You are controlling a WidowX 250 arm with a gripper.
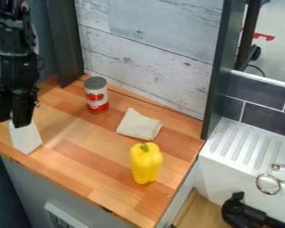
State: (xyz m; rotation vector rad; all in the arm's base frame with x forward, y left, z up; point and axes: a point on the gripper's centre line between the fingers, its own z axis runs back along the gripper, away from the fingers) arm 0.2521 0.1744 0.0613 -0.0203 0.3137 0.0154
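Note:
At the left of the view, the black gripper (13, 119) hangs low over the wooden counter (71, 162). Directly below it is a white, wedge-like object (26, 138), its top partly hidden by the gripper; whether it is held I cannot tell. A red and white can (96, 95) with a grey top stands upright near the back wall. To the can's right lies a folded cream cloth (139, 125). Nearer the front right, a yellow bell pepper (145, 164) with a green stem stands upright, apart from the cloth.
A pale wood-plank wall (148, 49) rises behind the counter, between dark upright posts. On the right is a white ridged sink ledge (240, 147) with metal rings (268, 183) on it. A black device (246, 213) sits below at the bottom right.

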